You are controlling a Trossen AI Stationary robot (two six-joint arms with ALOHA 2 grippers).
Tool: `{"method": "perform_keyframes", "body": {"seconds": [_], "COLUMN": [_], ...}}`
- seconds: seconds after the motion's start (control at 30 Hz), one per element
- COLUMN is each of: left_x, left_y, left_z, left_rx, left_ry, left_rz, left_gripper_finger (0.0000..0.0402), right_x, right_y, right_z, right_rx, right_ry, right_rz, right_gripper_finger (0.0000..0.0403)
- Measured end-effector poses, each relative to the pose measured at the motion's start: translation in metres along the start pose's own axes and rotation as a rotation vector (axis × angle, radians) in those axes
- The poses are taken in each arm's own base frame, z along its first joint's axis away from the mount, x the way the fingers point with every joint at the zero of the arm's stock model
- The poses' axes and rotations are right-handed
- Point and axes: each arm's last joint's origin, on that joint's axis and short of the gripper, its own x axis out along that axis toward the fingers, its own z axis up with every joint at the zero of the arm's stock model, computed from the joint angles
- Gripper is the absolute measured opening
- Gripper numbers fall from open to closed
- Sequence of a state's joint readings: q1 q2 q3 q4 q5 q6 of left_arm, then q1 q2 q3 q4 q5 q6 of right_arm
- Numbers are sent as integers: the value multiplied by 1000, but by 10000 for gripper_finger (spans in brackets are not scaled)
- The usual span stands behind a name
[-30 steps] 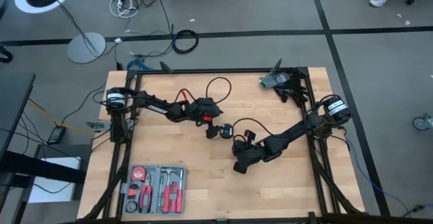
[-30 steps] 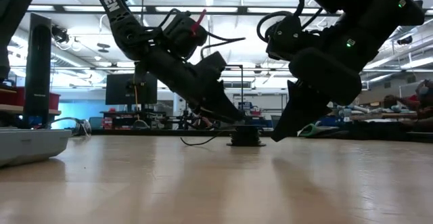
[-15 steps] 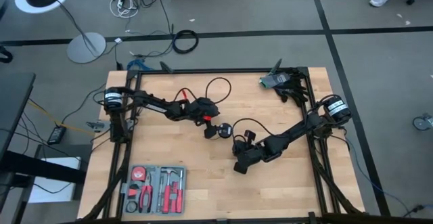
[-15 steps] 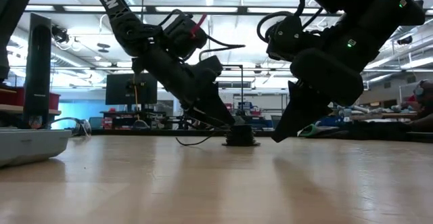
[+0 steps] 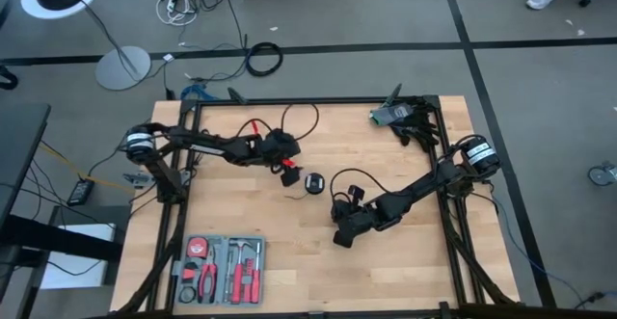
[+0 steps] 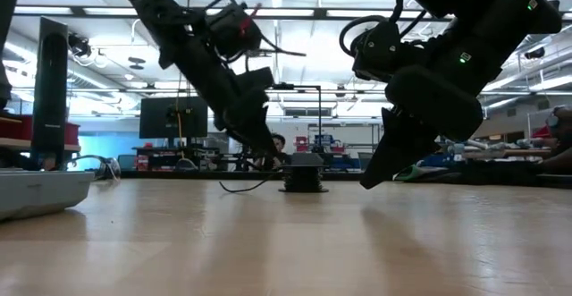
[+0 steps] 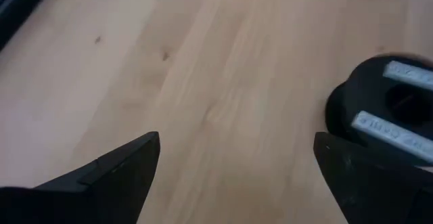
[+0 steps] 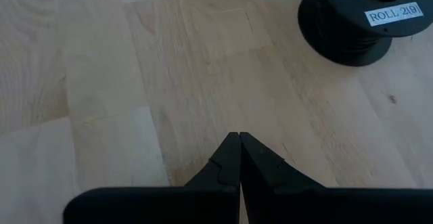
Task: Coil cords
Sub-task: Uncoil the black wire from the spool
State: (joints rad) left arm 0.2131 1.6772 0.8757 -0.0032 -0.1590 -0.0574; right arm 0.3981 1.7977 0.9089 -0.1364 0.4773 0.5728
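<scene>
Left gripper [image 5: 289,172]: fingers spread wide, holding nothing, poised low over the worktop [image 5: 241,213]. The spool [image 5: 313,183], a small round black puck bearing a white label, sits flat on the boards just beside this gripper, off one fingertip and not between the fingers; the left wrist view confirms it lies outboard of one finger [image 7: 365,176].

Right gripper [image 5: 340,239]: fingers pressed together, empty, tip pointing down at the boards. The spool lies ahead of it, near but apart.

The cord [image 5: 307,119]: a thin black wire trails from the spool; one strand runs along the boards beside the spool towards the left gripper's side. Loops show above the left arm, but I cannot tell which belong to the cord and which to the arm's own wiring.

Judgement on the step in hand: the left gripper appears to be lining up on the spool. To do this well it should shift sideways until the puck is centred between the fingers, descend squarely, and close across the rim without pinching the trailing wire. The right gripper would need to open before steadying any loose length.

Surface: pale wood boards, smooth and level, in a dark frame. A toolkit tray [image 5: 220,269] lies well in front of the left gripper, near the worktop's edge.

Room: grey floor, a coiled black cable [image 5: 262,59] and a lamp base [image 5: 122,67] beyond the worktop.
</scene>
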Motion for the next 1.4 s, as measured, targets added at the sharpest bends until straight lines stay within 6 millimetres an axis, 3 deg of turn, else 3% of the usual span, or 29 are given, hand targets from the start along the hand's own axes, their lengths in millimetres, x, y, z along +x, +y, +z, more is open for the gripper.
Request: {"method": "perform_keyframes", "body": {"seconds": [0.27,0.67,0.83,1.03,1.2,1.4], "left_x": [-5,-11,-13,-13,-1,22], "left_y": [-5,0,-4,-13,-18,-24], "left_z": [5,-33,-29,-21,-8,-2], "left_rx": [29,-27,-35,-2,2,40], "left_ry": [-49,-188,-237,-309,-299,-168], "left_rz": [-62,-81,-169,-236,-246,-261], "left_gripper_finger": [395,395,395,395,395,395], "right_x": [0,-3,-3,-3,-2,-1], "right_y": [0,6,10,12,9,9], "right_z": [0,-2,5,14,16,15], "right_rx": [0,54,126,87,102,97], "right_ry": [1,-11,-72,-146,-152,-143], "right_rz": [1,22,65,96,93,87], "right_gripper_finger": [1,1,1,1,1,1]}}
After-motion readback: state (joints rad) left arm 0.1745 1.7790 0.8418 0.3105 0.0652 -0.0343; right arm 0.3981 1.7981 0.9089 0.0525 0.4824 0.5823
